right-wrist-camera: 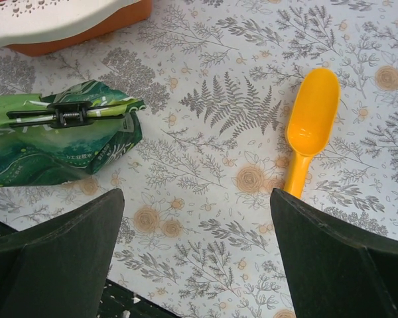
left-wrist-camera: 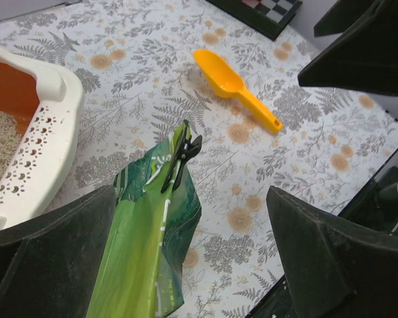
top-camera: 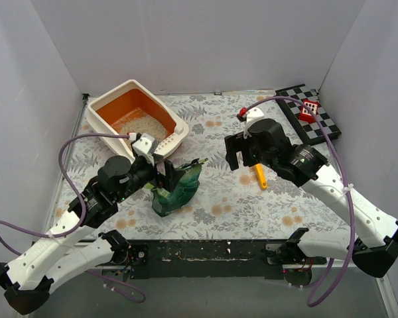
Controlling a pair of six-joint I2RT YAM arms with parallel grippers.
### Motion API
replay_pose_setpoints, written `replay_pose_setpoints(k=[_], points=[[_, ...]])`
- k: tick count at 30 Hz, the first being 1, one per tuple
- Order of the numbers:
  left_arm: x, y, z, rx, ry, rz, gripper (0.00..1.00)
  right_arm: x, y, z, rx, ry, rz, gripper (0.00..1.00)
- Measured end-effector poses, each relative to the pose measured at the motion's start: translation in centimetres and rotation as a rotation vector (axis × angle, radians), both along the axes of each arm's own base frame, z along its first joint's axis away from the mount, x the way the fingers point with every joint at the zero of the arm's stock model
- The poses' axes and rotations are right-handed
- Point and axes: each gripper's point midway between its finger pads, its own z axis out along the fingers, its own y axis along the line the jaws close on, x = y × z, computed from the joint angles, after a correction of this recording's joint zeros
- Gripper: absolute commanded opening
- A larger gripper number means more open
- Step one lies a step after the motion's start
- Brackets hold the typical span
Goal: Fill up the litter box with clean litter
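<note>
Left claw (left-wrist-camera: 191, 222) gaping wide around glossy green clipped bag (left-wrist-camera: 146, 232). Right claw (right-wrist-camera: 196, 202) hanging open, empty, near yellow plastic scoop (right-wrist-camera: 310, 122). Cream-rimmed orange litter tray (top-camera: 180, 126) holding pale granules (top-camera: 143, 124), far-left corner.
</note>
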Motion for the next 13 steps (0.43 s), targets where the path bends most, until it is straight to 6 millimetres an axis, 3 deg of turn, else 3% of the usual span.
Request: replay_pose_setpoints(k=[5,13], points=[[0.7,0.5,3.4,-0.059,0.01,0.075,0.98,0.7,-0.4,1.6,0.005,-0.039,-0.041,0.98],[2.0,0.4,3.7,-0.032,0.078,0.141,0.98,0.7,-0.9,2.8,0.014,-0.073,-0.041,0.98]])
